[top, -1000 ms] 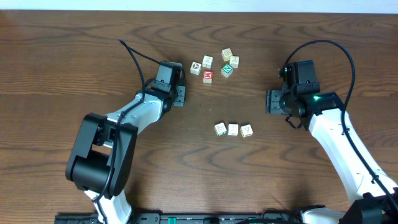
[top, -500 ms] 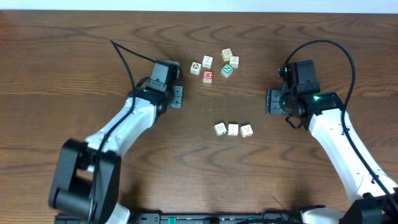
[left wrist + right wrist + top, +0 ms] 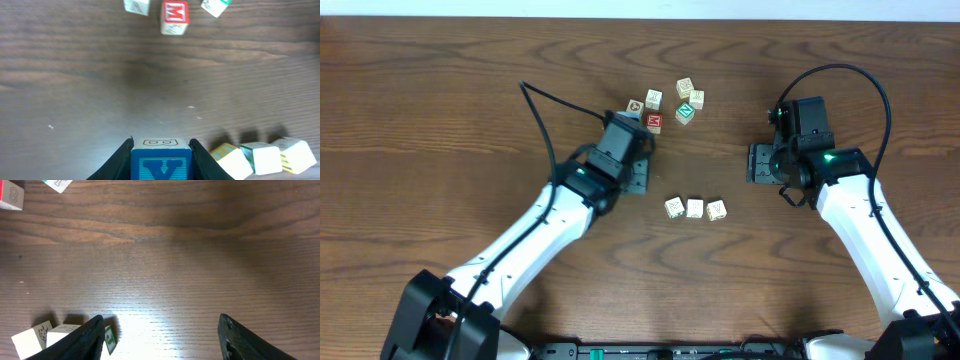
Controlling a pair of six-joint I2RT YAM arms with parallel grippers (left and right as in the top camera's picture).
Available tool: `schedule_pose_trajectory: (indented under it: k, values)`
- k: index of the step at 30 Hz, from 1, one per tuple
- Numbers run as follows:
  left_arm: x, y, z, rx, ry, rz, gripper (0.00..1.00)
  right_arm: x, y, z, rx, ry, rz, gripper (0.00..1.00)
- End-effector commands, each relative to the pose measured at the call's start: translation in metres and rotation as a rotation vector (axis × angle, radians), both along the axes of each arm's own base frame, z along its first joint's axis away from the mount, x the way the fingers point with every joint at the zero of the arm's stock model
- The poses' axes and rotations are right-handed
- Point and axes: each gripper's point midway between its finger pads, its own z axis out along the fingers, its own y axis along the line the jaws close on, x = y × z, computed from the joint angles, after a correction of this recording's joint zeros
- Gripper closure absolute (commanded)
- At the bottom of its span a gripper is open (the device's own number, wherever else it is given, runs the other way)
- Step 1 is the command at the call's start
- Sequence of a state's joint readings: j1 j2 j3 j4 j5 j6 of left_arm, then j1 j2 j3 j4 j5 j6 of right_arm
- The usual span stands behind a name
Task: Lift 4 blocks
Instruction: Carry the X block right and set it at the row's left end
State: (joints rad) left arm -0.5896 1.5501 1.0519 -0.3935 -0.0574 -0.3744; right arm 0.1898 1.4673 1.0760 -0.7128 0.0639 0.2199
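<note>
Near the middle of the desk (image 3: 440, 80), the left gripper (image 3: 632, 168) is closed narrowly on the blue block (image 3: 161, 167), which sits squarely between its fingers with the dark blue letter facing the wrist camera. It is being carried well above the wood.

Just beside it, toward the right and slightly nearer the near edge, the three cream blocks (image 3: 695, 208) lie in a short row, side by side and close together, all resting on the desk. The right gripper (image 3: 758, 163) hovers well to the right of that row with its jaws spread wide and nothing between them.

Toward the far edge lies a loose cluster that includes the red-faced cube (image 3: 653, 122) and the green-faced cube (image 3: 685, 113).

By my reading, one block of four is in hand and three are already set down in the row.
</note>
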Motion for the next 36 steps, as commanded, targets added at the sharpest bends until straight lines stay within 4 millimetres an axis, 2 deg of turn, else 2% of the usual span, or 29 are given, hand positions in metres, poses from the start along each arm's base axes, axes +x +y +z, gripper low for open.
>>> schedule_pose_trajectory:
  k: [1, 9, 20, 32, 36]
  values:
    - [-0.01, -0.006, -0.001, -0.01, 0.001, 0.089, 0.78, 0.0, -0.007, -0.004, -0.011, 0.01, -0.025, 0.3]
    - [-0.035, -0.024, -0.023, 0.001, 0.065, 0.142, 0.78, -0.002, -0.007, -0.005, -0.012, 0.018, -0.025, 0.31]
    - [-0.044, -0.021, -0.069, 0.063, 0.174, 0.191, 0.78, -0.003, -0.007, -0.006, -0.013, 0.024, -0.025, 0.31]
    - [-0.055, -0.032, -0.076, 0.059, 0.192, 0.195, 0.78, -0.003, -0.007, -0.006, -0.013, 0.025, -0.025, 0.32]
    - [-0.057, -0.03, -0.087, 0.066, 0.216, 0.229, 0.78, -0.005, -0.008, -0.007, -0.014, 0.031, -0.025, 0.31]
